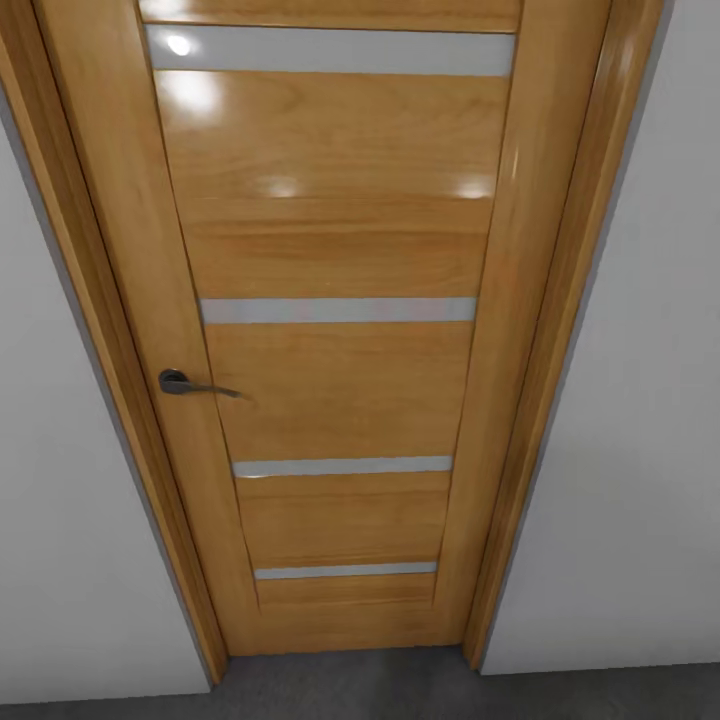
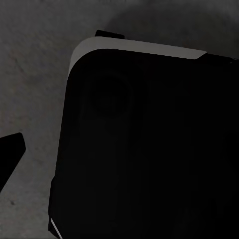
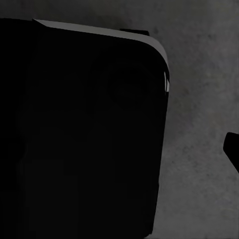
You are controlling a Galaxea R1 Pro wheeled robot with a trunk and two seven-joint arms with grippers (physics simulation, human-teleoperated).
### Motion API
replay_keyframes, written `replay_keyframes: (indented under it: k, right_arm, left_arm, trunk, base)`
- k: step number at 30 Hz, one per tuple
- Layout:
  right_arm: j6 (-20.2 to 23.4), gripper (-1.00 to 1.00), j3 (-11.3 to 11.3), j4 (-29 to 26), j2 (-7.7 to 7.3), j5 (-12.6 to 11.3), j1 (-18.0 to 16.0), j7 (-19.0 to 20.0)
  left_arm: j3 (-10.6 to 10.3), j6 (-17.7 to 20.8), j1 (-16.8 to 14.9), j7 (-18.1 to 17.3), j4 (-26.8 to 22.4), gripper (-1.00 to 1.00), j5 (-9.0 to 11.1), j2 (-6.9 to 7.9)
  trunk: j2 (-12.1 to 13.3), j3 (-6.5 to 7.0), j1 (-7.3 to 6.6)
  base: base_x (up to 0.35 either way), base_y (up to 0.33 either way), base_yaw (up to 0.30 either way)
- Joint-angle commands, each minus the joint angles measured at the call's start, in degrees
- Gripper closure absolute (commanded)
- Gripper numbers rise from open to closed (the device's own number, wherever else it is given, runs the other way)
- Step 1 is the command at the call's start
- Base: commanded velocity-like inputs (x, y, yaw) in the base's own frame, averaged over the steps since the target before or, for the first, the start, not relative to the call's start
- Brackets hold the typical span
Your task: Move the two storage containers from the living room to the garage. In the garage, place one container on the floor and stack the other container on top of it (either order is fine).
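Ahead of us a shut orange-wood door [image 1: 340,330] blocks the way, its dark lever handle [image 1: 190,384] on the left side — white walls [image 1: 640,420] close in on both flanks. Only a narrow strip of grey floor [image 1: 350,690] lies open at its foot. Below each wrist, a black body [image 2: 149,149] covers much of the mottled concrete [image 2: 30,74].

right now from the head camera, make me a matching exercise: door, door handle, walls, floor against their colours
Things:
1. door
2. door handle
3. walls
4. floor

Colours:
A. white
B. dark metal grey
C. orange wood with pale stripes
D. grey, as a strip along the base of the door

Pairs: 1-C, 2-B, 3-A, 4-D
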Motion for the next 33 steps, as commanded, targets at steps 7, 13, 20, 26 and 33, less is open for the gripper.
replay_keyframes:
  k: [7, 13, 20, 26, 33]
  right_arm:
    - [-0.18, -1.00, 0.14, 0.03, 0.18, 0.27, -0.01, -0.17]
    - [-0.19, -1.00, 0.14, 0.03, 0.03, 1.52, -0.01, -0.14]
    - [-0.26, -1.00, 0.07, 0.03, 0.03, 1.90, -0.01, -0.14]
    - [-0.26, -1.00, -0.02, 0.03, 0.22, 1.94, -0.01, -0.08]
    - [0.38, -1.00, 0.07, -0.13, 0.16, 2.25, -0.01, -0.02]
  left_arm:
    - [0.02, -0.11, 0.01, 0.01, -0.04, -1.00, 0.34, -0.01]
    - [0.02, -0.11, 0.01, 0.01, -0.04, -1.00, 0.34, -0.01]
    - [0.02, -0.11, 0.01, 0.01, -0.04, -1.00, 0.34, -0.01]
    - [0.02, -0.11, 0.01, 0.01, -0.04, -1.00, 0.34, -0.01]
    - [0.05, -0.11, 0.01, 0.01, -0.04, -1.00, 0.34, -0.10]
  trunk:
    - [-0.02, -0.04, 0.00]
    - [-0.02, -0.04, 0.00]
    - [-0.02, -0.04, 0.00]
    - [-0.02, -0.04, 0.00]
    - [-0.02, -0.04, 0.00]
  base:
    - [0.000, 0.000, 0.019]
    - [0.000, 0.000, 0.206]
    - [0.000, 0.000, 0.063]
    - [0.000, 0.000, 0.008]
    - [0.000, 0.000, 0.000]
